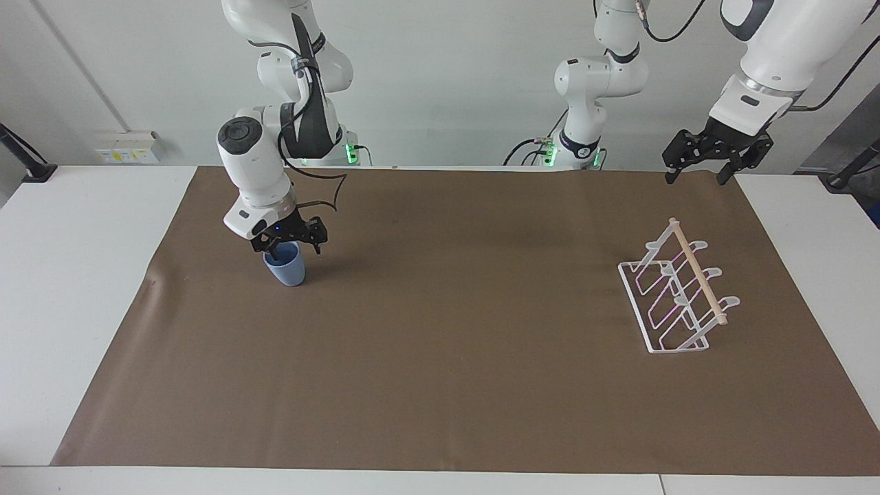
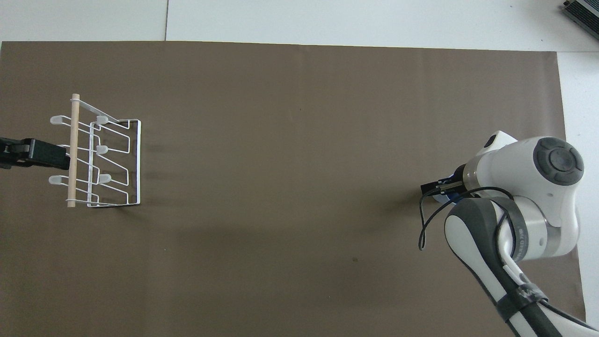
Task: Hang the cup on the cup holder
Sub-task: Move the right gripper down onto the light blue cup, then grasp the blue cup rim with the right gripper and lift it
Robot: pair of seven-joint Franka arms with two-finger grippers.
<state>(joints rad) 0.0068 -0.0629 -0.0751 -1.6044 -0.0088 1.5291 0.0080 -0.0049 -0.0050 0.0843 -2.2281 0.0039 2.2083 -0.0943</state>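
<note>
You see the cup (image 1: 285, 267) standing upright on the brown mat (image 1: 454, 357), toward the right arm's end of the table and well apart from the cup holder (image 1: 677, 295). Your right gripper (image 1: 289, 249) is down at the cup's rim, its jaws spread, with one finger low at the side of the rim toward the right arm's end and the other hanging beside the cup on the side toward the middle of the table; you cannot tell whether either finger touches the plastic. From overhead, the right arm's wrist covers most of the cup (image 2: 440, 196), so only a sliver of blue shows at the edge of the right gripper (image 2: 437, 189). The cup holder stands on the mat toward the left arm's end of the table, its wooden rod (image 1: 698, 271) along the top and its looped prongs bare. Your left gripper (image 1: 696, 175) waits in the air, jaws spread and holding nothing, high over the mat, near the cup holder's end of the table.
</note>
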